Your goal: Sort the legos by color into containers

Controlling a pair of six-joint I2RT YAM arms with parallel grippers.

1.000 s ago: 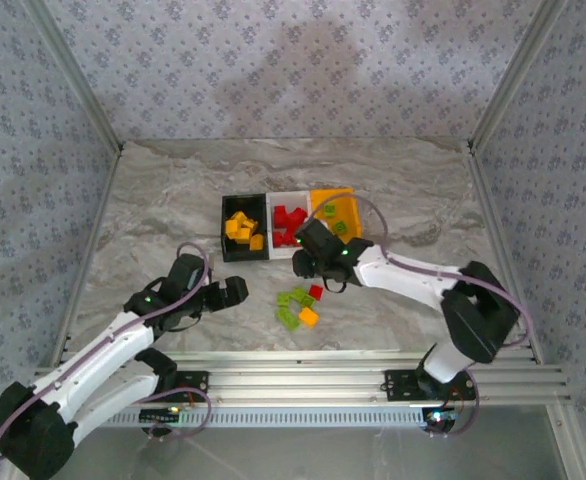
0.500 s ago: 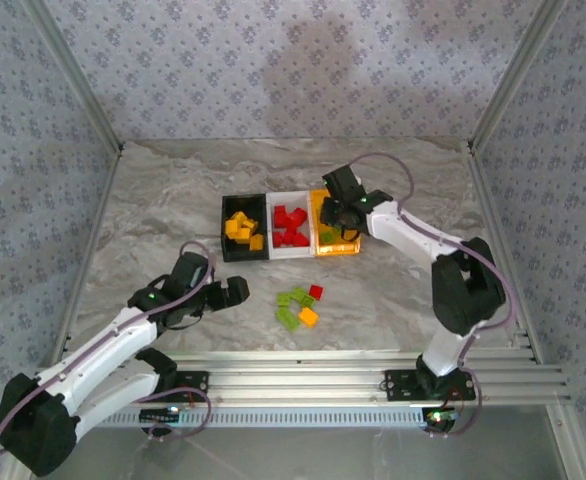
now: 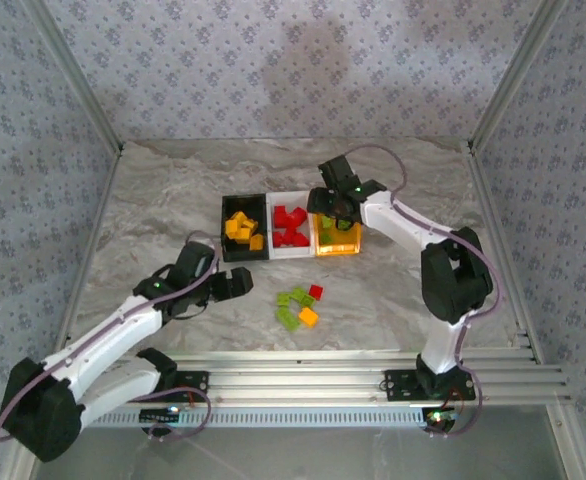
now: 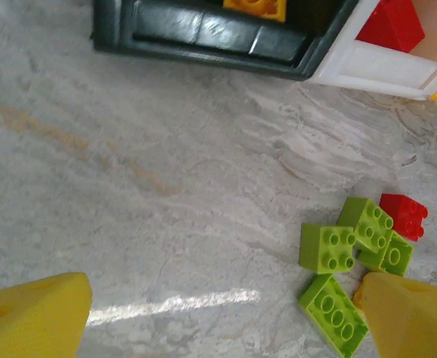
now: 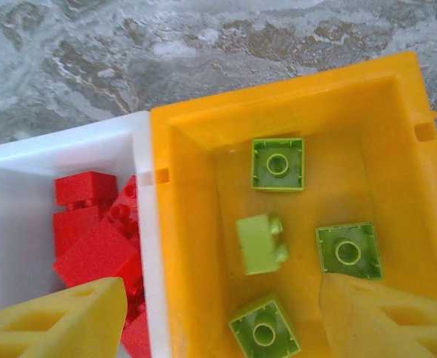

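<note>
The right pincer [image 5: 222, 317] hangs released over the orange bin [image 5: 278, 82], its fingers spread wide with nothing between them. Four green bricks [image 5: 278, 164] lie in the bin straight below it, one tipped on its side. One finger reaches over the neighbouring white bin [image 5: 24, 160], which holds red bricks [image 5: 92, 246]. The left pincer [image 4: 218, 317] is released too, empty, low over the table [image 4: 129, 186]. Just ahead of one fingertip lie loose green bricks [image 4: 327, 248] and a loose red brick [image 4: 403, 215]. The black bin [image 4: 203, 33] stands farther ahead.

High rear overview; wrist close-ups, seemingly downward
</note>
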